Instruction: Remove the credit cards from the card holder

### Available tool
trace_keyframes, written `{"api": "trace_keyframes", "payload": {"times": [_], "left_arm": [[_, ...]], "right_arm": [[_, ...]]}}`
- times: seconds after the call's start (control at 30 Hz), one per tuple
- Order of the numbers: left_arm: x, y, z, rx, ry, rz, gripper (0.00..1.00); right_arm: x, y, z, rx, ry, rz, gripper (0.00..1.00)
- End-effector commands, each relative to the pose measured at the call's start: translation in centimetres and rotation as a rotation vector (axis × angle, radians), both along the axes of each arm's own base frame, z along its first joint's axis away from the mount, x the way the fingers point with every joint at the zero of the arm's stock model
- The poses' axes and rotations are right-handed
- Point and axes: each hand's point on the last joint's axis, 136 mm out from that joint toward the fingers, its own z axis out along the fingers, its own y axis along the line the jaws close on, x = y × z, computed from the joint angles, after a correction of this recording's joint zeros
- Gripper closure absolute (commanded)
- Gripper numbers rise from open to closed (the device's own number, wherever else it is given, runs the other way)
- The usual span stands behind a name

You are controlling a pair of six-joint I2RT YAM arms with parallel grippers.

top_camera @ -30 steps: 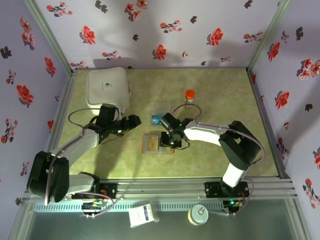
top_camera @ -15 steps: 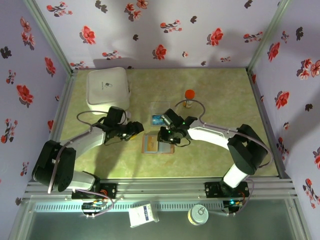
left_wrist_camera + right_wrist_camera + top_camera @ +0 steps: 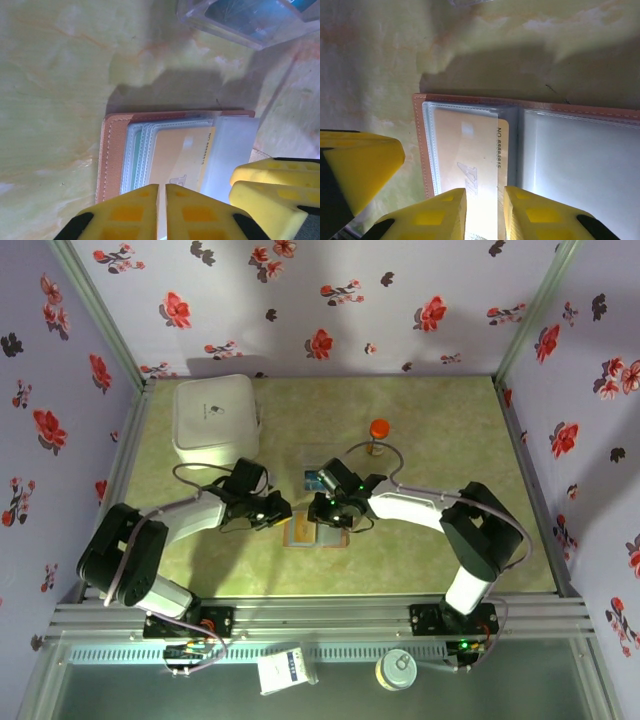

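Floral-papered walls on three sides; green marbled table (image 3: 440, 550). White box (image 3: 215, 418) sits at far left, orange-capped bottle (image 3: 379, 430) at far centre, well apart.

Card holder (image 3: 300, 532) lies open and flat at table centre, brown edge (image 3: 112, 150) showing, clear sleeves up. Yellow card (image 3: 465, 150) sits in a sleeve. Clear tray (image 3: 322, 478) lies just beyond the holder, with a bluish card (image 3: 245, 15) inside.

Left gripper (image 3: 162, 192) is over the holder's left part, fingers drawn together with only a sliver between. Cannot tell whether a sleeve edge is pinched.

Right gripper (image 3: 485, 197) is beside it, fingers a narrow gap apart and straddling the yellow card's end. No clamp visible.
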Motion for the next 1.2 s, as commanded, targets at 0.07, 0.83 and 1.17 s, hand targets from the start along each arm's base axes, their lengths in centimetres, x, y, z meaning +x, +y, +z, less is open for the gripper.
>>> {"api": "trace_keyframes", "payload": {"times": [0.07,0.83,1.17], "left_arm": [[-0.3,-1.0,-0.1,-0.01,0.02,-0.032,0.92],[-1.6,-1.2,-2.0,0.01,0.093,-0.076,0.99],[-1.9,-0.8,-2.8,0.043,0.124,-0.079,1.0]], "right_arm": [[0.0,0.9,-0.3,0.033,0.021,-0.001,0.74],[-0.1,1.3,-2.0,0.031,0.058,0.004,0.75],[-0.4,0.0,-2.9,-0.04,0.058,0.01,0.76]]}}
